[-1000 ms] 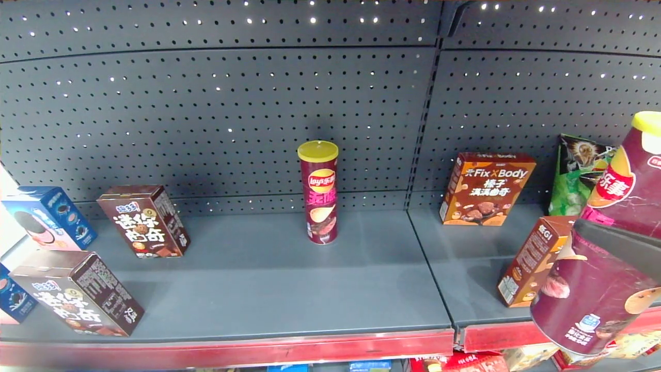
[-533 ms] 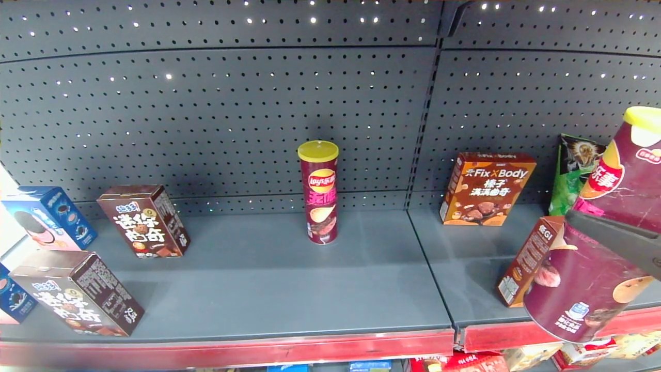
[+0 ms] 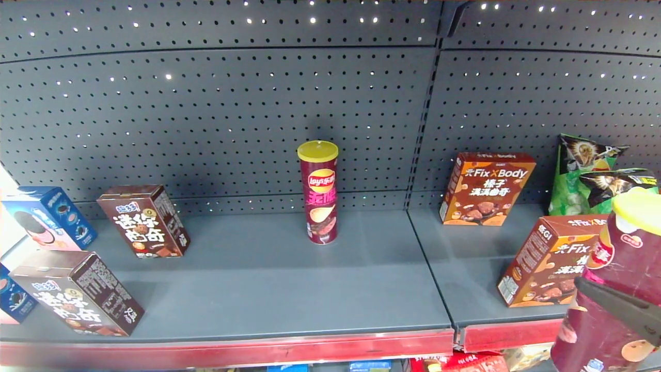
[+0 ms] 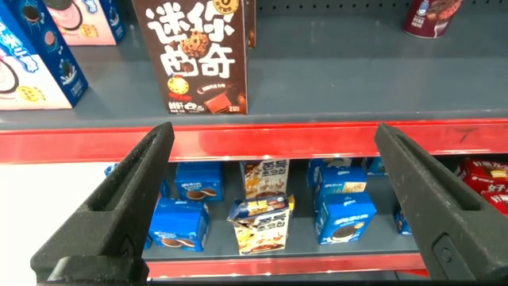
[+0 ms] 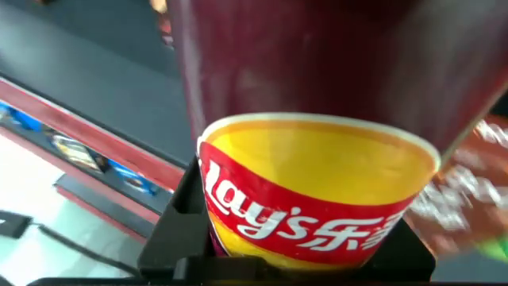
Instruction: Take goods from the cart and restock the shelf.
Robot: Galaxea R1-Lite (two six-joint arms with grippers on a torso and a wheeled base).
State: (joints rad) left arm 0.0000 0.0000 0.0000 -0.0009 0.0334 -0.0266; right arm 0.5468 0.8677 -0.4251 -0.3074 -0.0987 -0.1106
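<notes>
head view: the right claw (image 3: 617, 306) is clamped around a maroon chip can (image 3: 627, 258) with a yellow lid, and one dark finger crosses the can's lower body. the can leans, its lid tipped up and away from the claw. it hangs in front of the shelf (image 3: 258, 279), low beside the red edge strip (image 3: 232, 351) rather than over the deck. the grip around the body likely leaves the base free, so the can could be stood upright without the fingers fouling the deck.

just beyond the claw stands an orange biscuit box (image 3: 542, 261), with green snack bags (image 3: 578, 175) farther behind it. that end is crowded. a matching can (image 3: 318, 192) stands alone well off to the claw's left, and probably marks the spot where this one belongs.

in the right wrist view the can sits squarely between the fingers, label toward the camera, and the hold looks firm.

the left claw (image 4: 275, 139) is spread wide with nothing in it, parked low before the shelf front. a brown cookie box (image 4: 201, 52) stands on the deck above and beyond it, and blue biscuit packs (image 4: 186, 226) sit on the lower shelf past its fingers.

judged from this, the can is in transit. it needs lifting over the edge strip and carrying left before release.
</notes>
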